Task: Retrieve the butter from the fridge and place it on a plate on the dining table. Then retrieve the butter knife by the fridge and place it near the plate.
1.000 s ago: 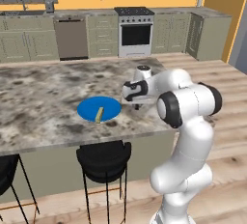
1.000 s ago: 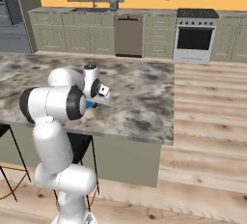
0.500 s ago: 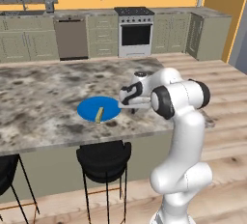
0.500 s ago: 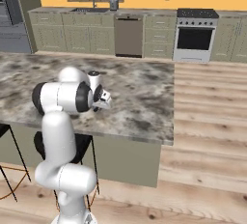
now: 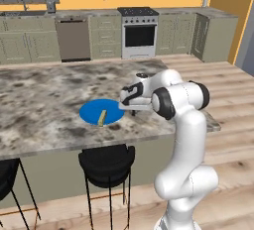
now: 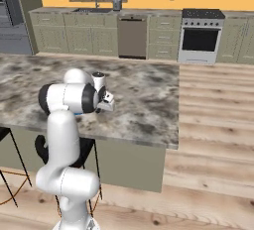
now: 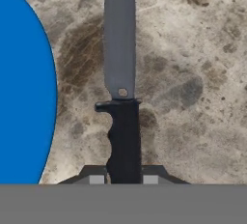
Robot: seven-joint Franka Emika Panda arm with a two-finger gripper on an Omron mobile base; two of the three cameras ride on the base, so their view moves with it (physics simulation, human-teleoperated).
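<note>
Pointing straight away from the hand, the slim butter knife with a black handle and flat grey blade (image 7: pixel 121 97) ran lengthwise up the middle of the hand view, handle nearest the camera and blade tip cut off by the top edge. Its long axis lay roughly parallel to the nearest stretch of the flat round bright blue plate (image 7: pixel 21 97), whose curved rim swept down the left side of that view, just beside the knife but with a strip of bare stone between them. The handle was dark and contoured, with a short crossguard where it met the blade and a small round rivet-like mark at the blade's base; the blade itself was a plain, matte grey strip with parallel edges. The white arm's two-finger gripper (image 7: pixel 123 178) was clamped narrowly on the handle's rear end, one finger tip on each side.

From the left base view, the gripper (image 5: pixel 133 109) sat low over the long island counter with a grey-brown marbled stone top (image 5: pixel 44 87), at the plate's (image 5: pixel 94 110) right rim. On the plate lay the small pale yellow rectangular stick of butter (image 5: pixel 101 118), near its front edge. Whether the knife touched the stone could not be told. In the right base view, the gripper (image 6: pixel 105 106) was beside the arm's dark elbow joint above the same stone top (image 6: pixel 144 90).
</note>
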